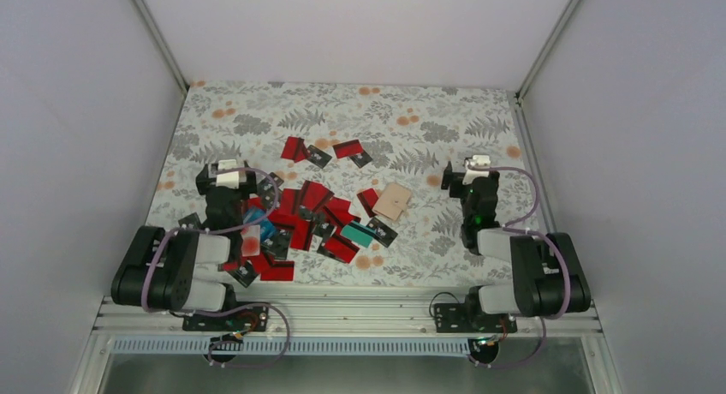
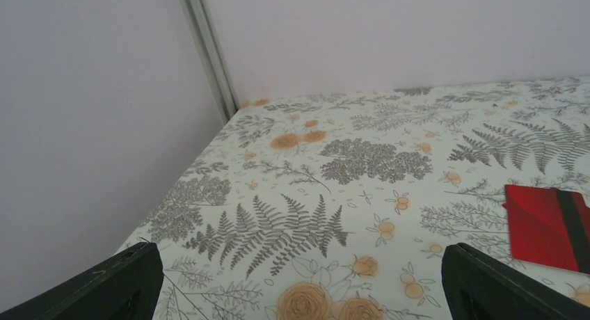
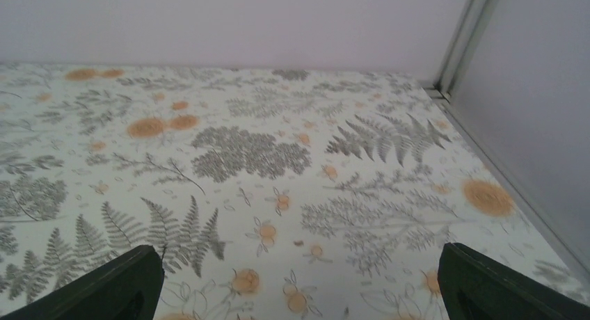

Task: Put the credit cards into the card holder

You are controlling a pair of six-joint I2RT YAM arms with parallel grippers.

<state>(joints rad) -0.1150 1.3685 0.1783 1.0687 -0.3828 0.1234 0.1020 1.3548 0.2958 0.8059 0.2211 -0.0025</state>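
Pincers spread wide, empty: left gripper (image 2: 306,286), right gripper (image 3: 300,285). Thin red and black plastic credit cards (image 1: 312,199) judged light, stiff, slippery; raised edge to be pinched.

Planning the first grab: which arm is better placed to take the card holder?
Right. The right gripper, open, is nearer the card holder with bare cloth between; the left gripper sits across the credit cards.

Red, black and teal credit cards (image 1: 304,218) lie heaped on a fern-print tablecloth (image 1: 445,128), with strays at twelve o'clock. The tan card holder (image 1: 393,201) lies flat at the heap's three o'clock edge. The left arm (image 1: 184,265) overhangs the nine o'clock side, and the right arm (image 1: 531,274) stands apart at three o'clock.
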